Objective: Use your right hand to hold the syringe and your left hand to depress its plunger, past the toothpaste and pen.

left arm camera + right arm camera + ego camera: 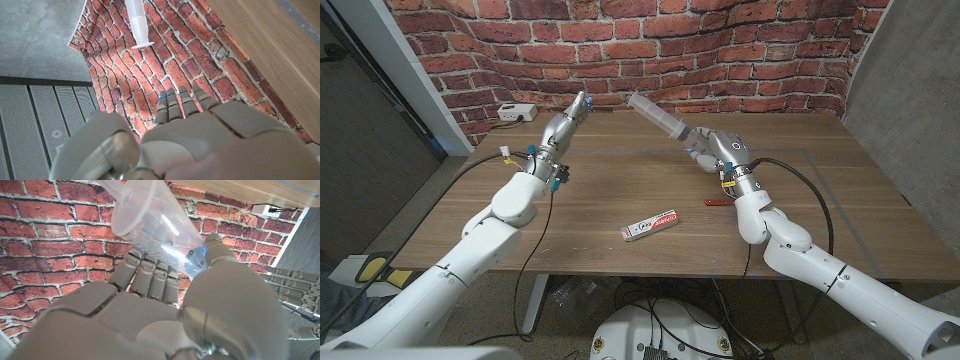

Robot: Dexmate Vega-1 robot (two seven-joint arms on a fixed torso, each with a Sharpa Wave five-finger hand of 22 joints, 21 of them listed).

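The right hand [712, 148] grips the barrel of the syringe [660, 116], its fingers [150, 275] wrapped around the clear tube. The syringe is held in the air above the far centre of the counter [620, 180], tilted, with its plunger end pointing up and toward the left. The left hand [565, 122] is raised over the far left of the counter, holding nothing, its fingers [180, 102] straight and close together; it is well apart from the syringe.

Step in hand, as judged: the hold is established; the plunger is not yet depressed. The left wrist view shows the flanged plunger end beyond the left fingertips, with a clear gap between.

Next move, as judged: bring the left hand rightward to the plunger end, set a fingertip or the palm on it, and press along the syringe's axis while the right hand keeps the barrel steady. An off-axis push could lever the barrel out of the grip.

Open room: the span between the two hands is free air. The toothpaste [651, 225] lies near the counter's near edge at centre, and the pen [715, 202] lies just beside the right forearm; both are below and nearer than the working line. The brick wall [620, 40] stands close behind both hands, limiting travel to the far side.
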